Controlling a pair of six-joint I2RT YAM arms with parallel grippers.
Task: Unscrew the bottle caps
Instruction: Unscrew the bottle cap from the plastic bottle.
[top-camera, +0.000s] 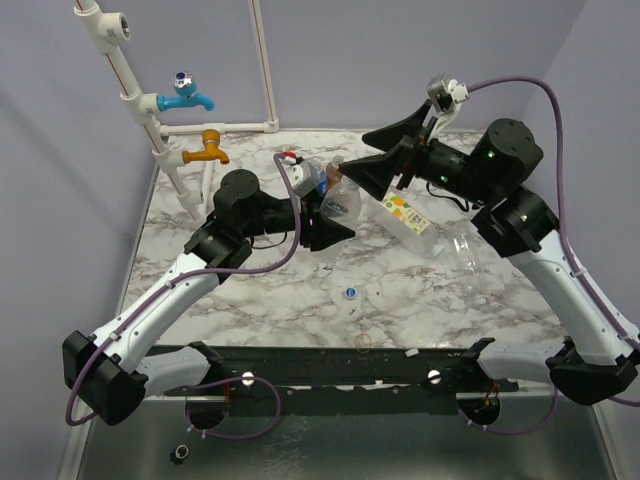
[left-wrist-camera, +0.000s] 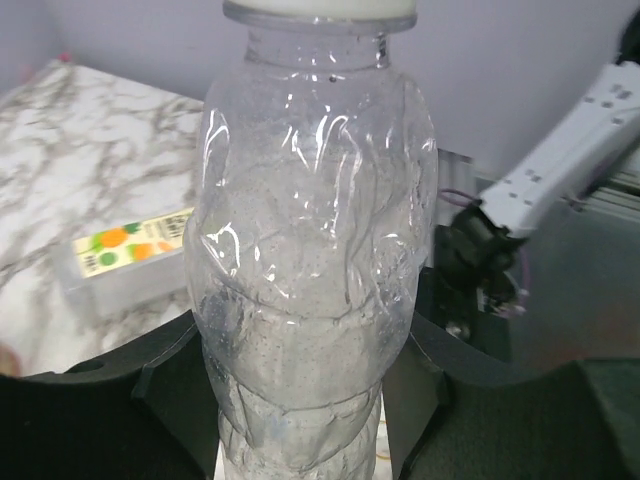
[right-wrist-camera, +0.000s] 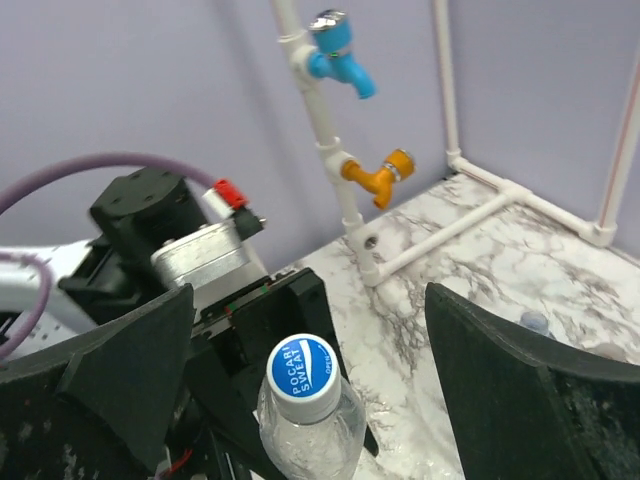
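Note:
My left gripper (top-camera: 333, 217) is shut on a clear crinkled bottle (top-camera: 342, 200) and holds it off the table; its body fills the left wrist view (left-wrist-camera: 310, 250) between the black fingers (left-wrist-camera: 160, 390). Its blue-and-white cap (right-wrist-camera: 303, 375) is on the neck. My right gripper (top-camera: 368, 156) is open just beyond the cap, with a finger (right-wrist-camera: 130, 370) standing well clear on either side. A loose blue-and-white cap (top-camera: 350, 293) lies on the table. A bottle with an orange-and-green label (top-camera: 408, 214) and a plain clear one (top-camera: 462, 250) lie at the right.
A blue-labelled bottle (top-camera: 306, 174) lies behind the left gripper. A blue tap (top-camera: 186, 95) and an orange tap (top-camera: 207, 148) stick out of the white pipe frame at the back left. A thin yellowish ring (top-camera: 363, 341) lies near the front edge.

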